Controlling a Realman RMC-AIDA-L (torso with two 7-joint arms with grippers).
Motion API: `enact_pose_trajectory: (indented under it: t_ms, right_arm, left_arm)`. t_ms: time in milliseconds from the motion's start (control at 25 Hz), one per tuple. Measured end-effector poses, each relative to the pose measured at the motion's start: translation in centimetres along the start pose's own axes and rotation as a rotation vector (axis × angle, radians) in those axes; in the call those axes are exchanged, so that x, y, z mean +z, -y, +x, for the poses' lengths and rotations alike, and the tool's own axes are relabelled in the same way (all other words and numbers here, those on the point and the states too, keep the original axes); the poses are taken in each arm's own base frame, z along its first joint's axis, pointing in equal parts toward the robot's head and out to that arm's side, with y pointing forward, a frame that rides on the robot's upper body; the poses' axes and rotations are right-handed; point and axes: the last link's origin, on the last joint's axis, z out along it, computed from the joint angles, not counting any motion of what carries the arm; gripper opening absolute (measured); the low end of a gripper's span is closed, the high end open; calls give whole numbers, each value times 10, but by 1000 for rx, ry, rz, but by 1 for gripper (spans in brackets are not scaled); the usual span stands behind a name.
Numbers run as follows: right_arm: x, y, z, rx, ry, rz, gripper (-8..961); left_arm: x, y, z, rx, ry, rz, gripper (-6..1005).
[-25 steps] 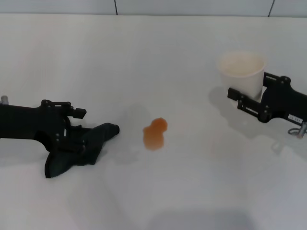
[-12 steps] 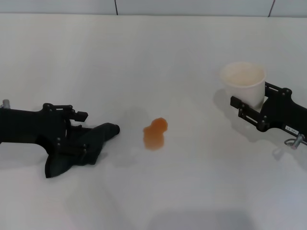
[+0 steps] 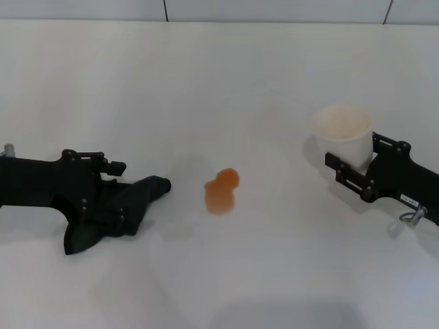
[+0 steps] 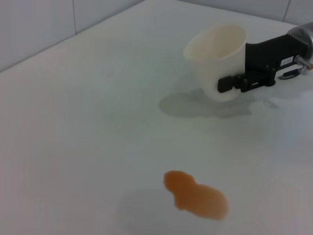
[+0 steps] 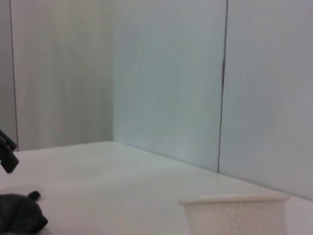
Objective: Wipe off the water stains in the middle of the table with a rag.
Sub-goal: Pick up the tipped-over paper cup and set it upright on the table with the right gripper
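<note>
The water stains (image 3: 221, 190) are a small orange blotch in the middle of the white table (image 3: 226, 82); they also show in the left wrist view (image 4: 196, 197). The dark rag (image 3: 116, 212) lies left of the blotch, its pointed tail toward it. My left gripper (image 3: 110, 188) is above the table, open over the rag. My right gripper (image 3: 358, 156) is at the right, shut on a white paper cup (image 3: 343, 133) held upright. The left wrist view shows that cup (image 4: 217, 56) and the right gripper (image 4: 244, 81). The right wrist view shows the cup's rim (image 5: 234, 210) and the rag (image 5: 19, 215).
A tiled wall (image 3: 274, 8) runs along the table's far edge. Bare tabletop lies between the rag, the blotch and the cup.
My right gripper has lowered the paper cup toward the table, slightly lower in the head view. My left gripper and the rag have hardly moved.
</note>
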Motion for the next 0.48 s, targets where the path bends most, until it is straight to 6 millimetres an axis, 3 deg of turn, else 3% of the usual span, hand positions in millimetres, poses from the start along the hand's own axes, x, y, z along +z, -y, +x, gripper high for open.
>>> enact_pose_trajectory:
  t_ms: [480]
  right_arm:
    - [16, 3, -3, -39, -25, -15, 520]
  left_arm:
    - [1, -2, 1, -2, -2, -10, 768]
